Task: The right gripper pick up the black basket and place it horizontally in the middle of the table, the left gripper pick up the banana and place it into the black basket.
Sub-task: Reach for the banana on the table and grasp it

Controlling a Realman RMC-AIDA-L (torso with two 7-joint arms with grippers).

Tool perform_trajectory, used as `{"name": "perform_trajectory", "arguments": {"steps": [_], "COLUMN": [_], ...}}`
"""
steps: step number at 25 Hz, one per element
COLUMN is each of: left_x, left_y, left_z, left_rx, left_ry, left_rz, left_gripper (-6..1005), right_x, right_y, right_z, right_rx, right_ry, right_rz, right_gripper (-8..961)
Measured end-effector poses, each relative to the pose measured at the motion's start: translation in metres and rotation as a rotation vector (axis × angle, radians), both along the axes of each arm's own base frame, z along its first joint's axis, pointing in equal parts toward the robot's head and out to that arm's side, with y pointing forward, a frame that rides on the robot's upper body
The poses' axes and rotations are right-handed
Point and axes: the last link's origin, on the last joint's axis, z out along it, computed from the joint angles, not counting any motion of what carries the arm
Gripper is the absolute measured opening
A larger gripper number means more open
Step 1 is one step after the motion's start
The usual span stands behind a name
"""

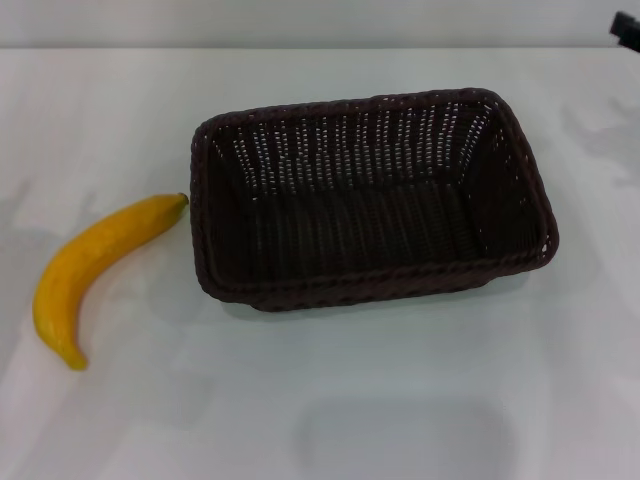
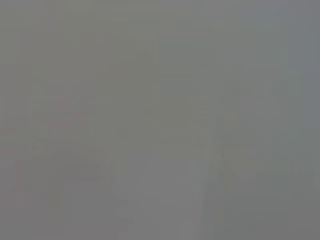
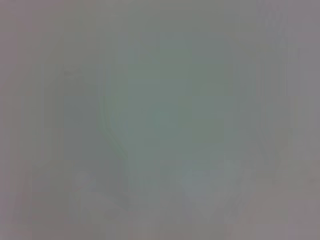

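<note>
The black basket [image 1: 370, 195] sits lengthwise across the middle of the white table [image 1: 400, 400], empty, its open side up. The banana [image 1: 95, 265] lies on the table just left of the basket, its dark stem tip almost touching the basket's left rim. A small dark part of the right gripper [image 1: 628, 30] shows at the far right top edge, well away from the basket. The left gripper is out of the head view. Both wrist views show only a featureless grey field.
A pale wall band runs along the table's far edge [image 1: 300, 45]. Faint shadows lie on the table at the left edge and at the front middle.
</note>
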Motion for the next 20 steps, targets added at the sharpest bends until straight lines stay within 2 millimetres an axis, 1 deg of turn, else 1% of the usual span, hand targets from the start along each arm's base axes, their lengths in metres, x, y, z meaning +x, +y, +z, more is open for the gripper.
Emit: {"name": "perform_trajectory", "arguments": {"steps": [5, 8, 10, 14, 18, 20], "left_x": [0.001, 0.001, 0.001, 0.002, 0.003, 0.003], "left_y": [0.002, 0.003, 0.004, 0.006, 0.008, 0.008], "left_z": [0.000, 0.000, -0.001, -0.001, -0.002, -0.002], "left_rx": [-0.008, -0.010, -0.014, -0.024, -0.028, -0.029], "left_ry": [-0.010, -0.011, -0.017, -0.032, -0.033, -0.034], "left_rz": [-0.001, 0.000, 0.001, -0.002, -0.002, -0.003], "left_gripper": [866, 866, 866, 866, 867, 867], "right_x": [0.013, 0.026, 0.039, 0.061, 0.089, 0.099], "right_y": [0.005, 0.006, 0.004, -0.004, -0.018, -0.026], "right_z": [0.011, 0.017, 0.023, 0.039, 0.052, 0.054], "right_rx": [0.131, 0.188, 0.225, 0.313, 0.462, 0.524], "right_ry": [-0.035, -0.052, -0.061, -0.063, -0.020, -0.024], "right_rz": [0.004, -0.021, -0.043, -0.054, -0.078, -0.081], "right_gripper": [752, 752, 753, 753, 752, 751]}}
